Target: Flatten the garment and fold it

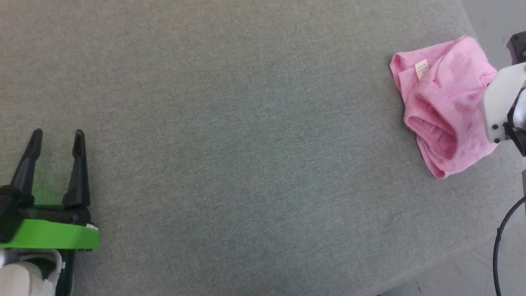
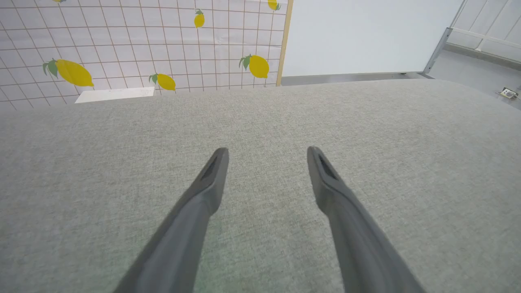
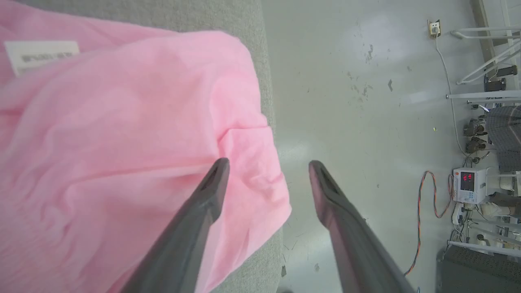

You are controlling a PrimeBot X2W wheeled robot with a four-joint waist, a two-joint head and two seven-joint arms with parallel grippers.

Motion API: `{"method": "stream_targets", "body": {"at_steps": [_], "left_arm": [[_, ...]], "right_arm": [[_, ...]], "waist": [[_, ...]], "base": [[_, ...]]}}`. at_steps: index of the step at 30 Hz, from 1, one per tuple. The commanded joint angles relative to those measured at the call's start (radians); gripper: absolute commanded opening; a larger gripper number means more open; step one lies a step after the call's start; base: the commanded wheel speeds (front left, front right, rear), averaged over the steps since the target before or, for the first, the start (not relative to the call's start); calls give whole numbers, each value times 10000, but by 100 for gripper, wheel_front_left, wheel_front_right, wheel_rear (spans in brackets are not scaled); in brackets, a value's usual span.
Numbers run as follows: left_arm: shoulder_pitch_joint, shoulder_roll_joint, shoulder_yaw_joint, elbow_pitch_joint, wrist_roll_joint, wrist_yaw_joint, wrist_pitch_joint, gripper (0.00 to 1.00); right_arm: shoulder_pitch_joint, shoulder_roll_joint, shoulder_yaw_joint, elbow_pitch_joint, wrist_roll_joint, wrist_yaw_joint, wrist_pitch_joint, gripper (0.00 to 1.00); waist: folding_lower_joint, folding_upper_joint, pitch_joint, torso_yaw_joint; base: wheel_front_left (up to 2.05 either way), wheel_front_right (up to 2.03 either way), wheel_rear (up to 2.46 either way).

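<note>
Bunched at the grey table's (image 1: 230, 144) right edge, the pink garment (image 1: 446, 102) looks limp and light, best pinched at its hem; the right gripper (image 3: 268, 167) above it and the left gripper (image 1: 58, 132) both gape empty.

The garment (image 1: 446, 102) is a thin, light pink piece. It is not flat but lies bunched in a loose, rumpled heap, with folds rolled over one another and an open hem gaping toward the near side. A small white label (image 1: 421, 69) with fine print faces up on its far left part. The heap sits by the near right corner of the grey top (image 1: 246, 144), against the right edge, where one crumpled fold pokes slightly past it.
</note>
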Motion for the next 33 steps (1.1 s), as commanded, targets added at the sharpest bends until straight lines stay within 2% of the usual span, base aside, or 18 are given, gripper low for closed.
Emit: {"method": "stream_targets", "body": {"at_steps": [1,7,13,17,19,22,23,25,33], "left_arm": [[-3,-93,-71,103,20,73,-112,100],[5,-487,-345,619,-5,186,-364,100],[125,-872,-384,1063,39,517,-589,100],[216,-1034,-371,1206,81,725,-666,100],[163,-1121,-377,1318,81,860,-663,100],[32,-1188,-358,1495,-54,938,-503,100],[-140,-1252,-314,1666,-180,1040,-390,100],[-235,-1311,-294,1760,-257,1102,-360,100],[-508,-1488,-465,2291,-241,1231,-448,100]], "right_arm": [[22,148,-171,-251,59,-17,-79,100],[-159,886,-459,-1478,1062,-17,-1600,100],[148,1689,79,-2572,1897,-17,-3320,100],[465,2330,143,-3053,2309,-17,-4684,100],[853,2654,50,-3387,2808,-17,-5777,100],[1338,2749,36,-3651,3066,-17,-6616,100],[1920,2763,80,-3797,3622,-17,-7478,100],[2300,2765,132,-3823,3816,-17,-7975,100],[3804,2768,223,-3475,3979,-17,-9199,100]], "waist": [[-1,77,-486,108],[-1,77,-1613,484],[-1,77,-2681,1017],[-1,77,-3218,1454],[-1,77,-3516,1897],[-1,77,-3702,2314],[-1,77,-3873,2728],[-1,77,-3960,2956],[-1,77,-4363,3715]], "base": [[0,0,0],[0,0,0],[0,0,0],[0,0,0],[0,0,0],[0,0,0],[0,0,0],[0,0,0],[0,0,0]]}}
